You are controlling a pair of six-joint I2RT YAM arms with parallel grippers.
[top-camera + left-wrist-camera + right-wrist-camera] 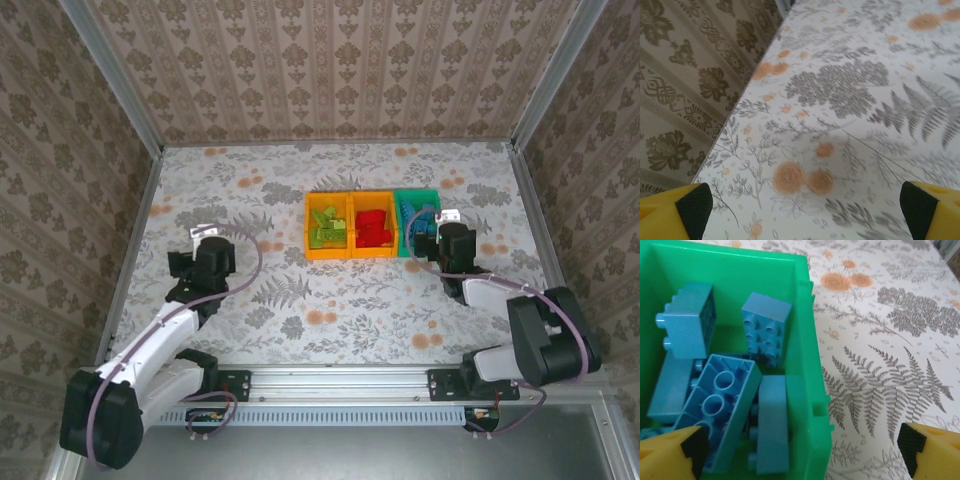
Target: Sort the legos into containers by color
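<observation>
Three containers stand in a row at mid-table. An orange-yellow bin (pixel 311 203) holds lime green legos (pixel 327 228). A second orange-yellow bin (pixel 356 202) holds red legos (pixel 374 226). The green bin (pixel 402 200) on the right holds blue legos (pixel 419 226). My right gripper (pixel 438 219) hovers open over that bin's right side. In the right wrist view the gripper (pixel 802 450) straddles the green bin's wall (pixel 807 340), with nothing between its fingers and several blue legos (pixel 720 410) piled below. My left gripper (pixel 204 233) is open and empty above bare table (pixel 805 215).
The floral tablecloth (pixel 330 300) runs to patterned walls on three sides. In the left wrist view the left wall (pixel 695 75) stands close to the gripper. A metal rail (pixel 340 385) with both arm bases lies along the near edge.
</observation>
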